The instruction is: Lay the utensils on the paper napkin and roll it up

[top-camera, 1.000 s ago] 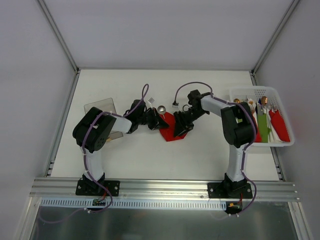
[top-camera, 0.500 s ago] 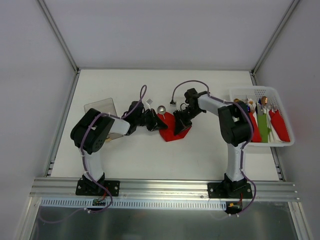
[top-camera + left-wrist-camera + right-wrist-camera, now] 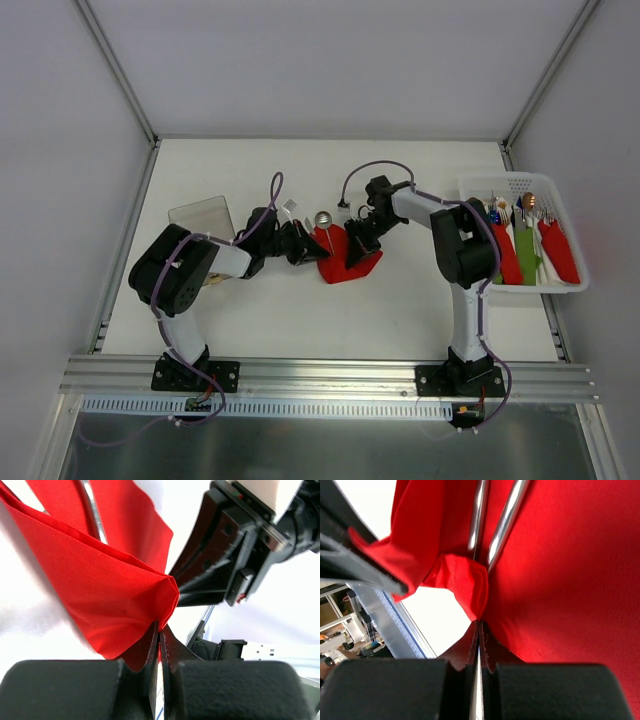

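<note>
The red paper napkin (image 3: 348, 260) lies mid-table, bunched, with both its side edges lifted. The utensils lie on it: a round silver spoon bowl (image 3: 322, 218) pokes out past its far edge, and two slim shiny handles (image 3: 506, 520) run along the fold; one handle (image 3: 95, 515) also shows in the left wrist view. My left gripper (image 3: 312, 252) is shut on the napkin's left edge (image 3: 125, 605). From the other side my right gripper (image 3: 356, 243) is shut on the right edge (image 3: 470, 587). The two grippers face each other closely across the napkin.
A white basket (image 3: 512, 183) stands at the right edge with several rolled red, green and white bundles (image 3: 527, 255), cutlery tips poking out. A clear plastic holder (image 3: 200, 213) sits at the left, behind the left arm. The table's side rails run along both sides.
My right gripper has closed on the napkin's right edge and shifted slightly left. The left arm has drawn a little to the left, still gripping. The napkin is more bunched.
</note>
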Controlling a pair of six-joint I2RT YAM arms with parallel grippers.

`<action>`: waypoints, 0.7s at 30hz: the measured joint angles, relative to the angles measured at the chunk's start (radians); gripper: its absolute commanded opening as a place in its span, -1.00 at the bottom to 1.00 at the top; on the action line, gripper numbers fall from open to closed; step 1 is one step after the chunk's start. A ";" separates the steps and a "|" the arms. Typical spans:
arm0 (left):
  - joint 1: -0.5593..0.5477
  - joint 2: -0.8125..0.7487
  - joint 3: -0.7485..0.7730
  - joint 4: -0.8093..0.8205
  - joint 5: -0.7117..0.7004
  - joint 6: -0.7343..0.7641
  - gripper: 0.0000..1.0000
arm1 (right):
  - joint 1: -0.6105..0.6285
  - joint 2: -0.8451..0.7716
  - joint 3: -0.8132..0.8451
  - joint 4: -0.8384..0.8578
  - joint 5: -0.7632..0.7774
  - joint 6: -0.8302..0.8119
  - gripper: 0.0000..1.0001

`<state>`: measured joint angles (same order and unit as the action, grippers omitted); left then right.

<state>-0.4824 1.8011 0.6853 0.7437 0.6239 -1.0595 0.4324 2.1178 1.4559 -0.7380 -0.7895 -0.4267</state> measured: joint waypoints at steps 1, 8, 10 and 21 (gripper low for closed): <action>0.000 -0.004 -0.002 0.006 0.001 -0.001 -1.00 | 0.001 0.005 0.008 0.000 0.000 0.003 -1.00; 0.000 -0.010 -0.001 0.031 0.011 -0.002 -1.00 | 0.005 0.033 0.033 0.001 0.001 0.019 -1.00; 0.000 -0.010 0.010 0.028 0.022 -0.003 -1.00 | 0.005 0.043 0.033 0.001 0.005 0.023 -1.00; -0.023 0.079 0.173 0.025 0.032 -0.006 -1.00 | 0.005 0.072 0.044 -0.002 0.015 0.047 -1.00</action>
<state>-0.5053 1.8805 0.8585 0.7689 0.6556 -1.0660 0.4374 2.1895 1.4998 -0.7395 -0.7742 -0.3794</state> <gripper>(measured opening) 0.007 0.007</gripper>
